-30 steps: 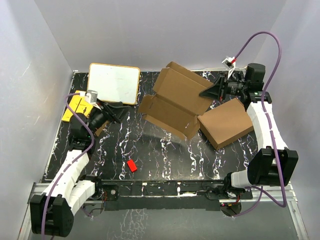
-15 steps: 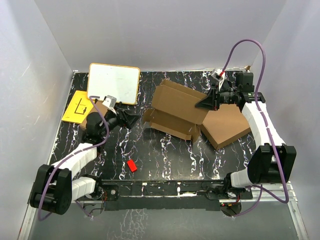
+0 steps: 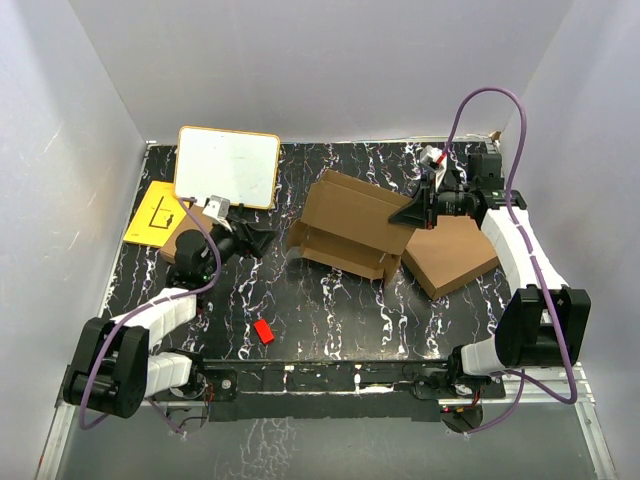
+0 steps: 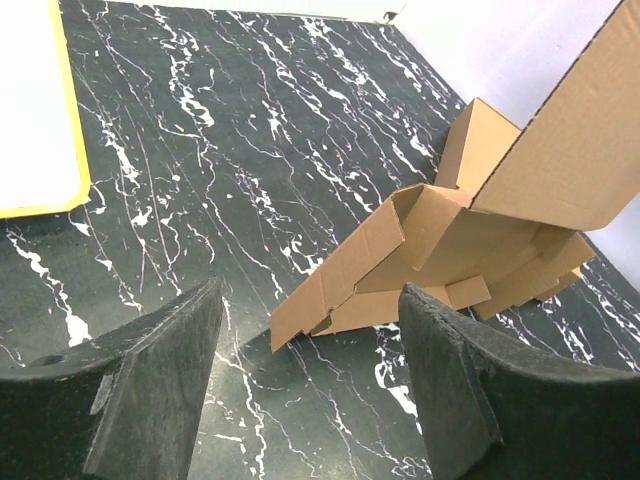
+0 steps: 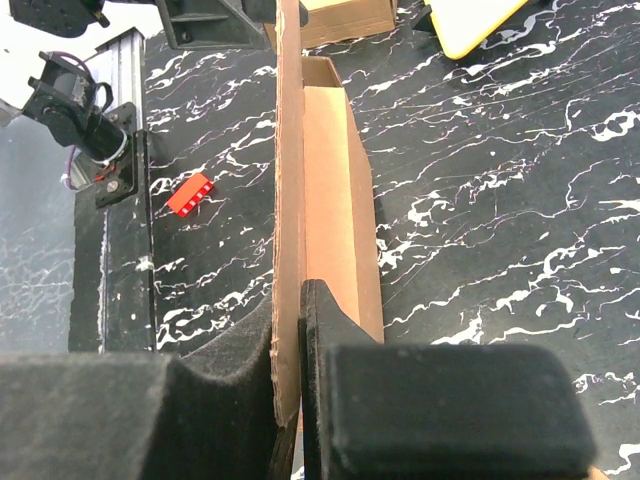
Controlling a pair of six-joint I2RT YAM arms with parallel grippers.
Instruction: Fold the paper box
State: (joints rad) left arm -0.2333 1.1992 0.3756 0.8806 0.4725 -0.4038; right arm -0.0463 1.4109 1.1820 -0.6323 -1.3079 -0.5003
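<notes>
The paper box [image 3: 350,225] is a thin brown die-cut mailer lying half-formed at the table's middle, its lid panel raised. My right gripper [image 3: 415,212] is shut on the lid's right edge; in the right wrist view the cardboard [image 5: 290,200] runs edge-on between the jaws. My left gripper [image 3: 262,238] is open and empty, low over the table just left of the box. In the left wrist view the box [image 4: 440,260] lies ahead between the fingers [image 4: 160,370], apart from them.
A thicker plain brown box [image 3: 450,252] lies right of the mailer, under my right arm. A whiteboard [image 3: 227,165] with a yellow rim lies at the back left, a yellow sheet [image 3: 155,212] beside it. A small red block [image 3: 263,331] lies near the front.
My right gripper has lowered the lid and drawn the box down flatter. My left arm has lowered beside the box and now rests near its left end.
</notes>
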